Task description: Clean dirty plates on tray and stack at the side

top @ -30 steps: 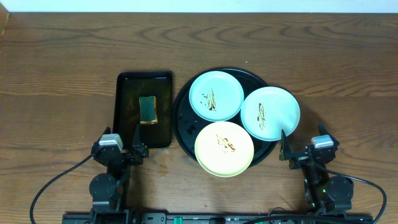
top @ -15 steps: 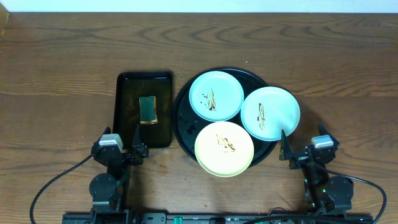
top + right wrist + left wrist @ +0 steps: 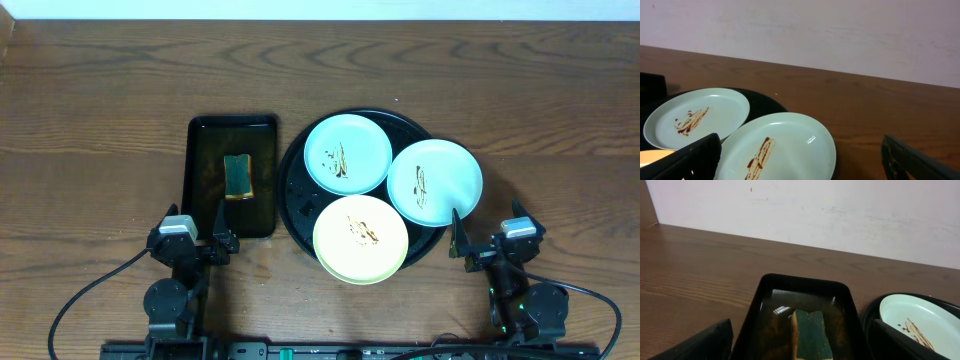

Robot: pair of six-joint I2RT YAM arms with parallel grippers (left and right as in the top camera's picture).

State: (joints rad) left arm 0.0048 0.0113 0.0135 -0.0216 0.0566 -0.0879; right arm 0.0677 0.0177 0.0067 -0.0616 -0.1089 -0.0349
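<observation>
The round black tray sits mid-table and carries three plates, each with brown smears. One mint-green plate is at its back, another overhangs its right rim, and a pale yellow plate lies at the front. My left gripper rests open near the table's front edge, in front of the rectangular tray. On the other side my right gripper is open too, just in front of the right mint plate. Neither holds anything.
A smaller rectangular black tray stands left of the round one, with a green-yellow sponge lying in brownish liquid. The left wrist view shows that sponge straight ahead. Bare wooden table surrounds both trays.
</observation>
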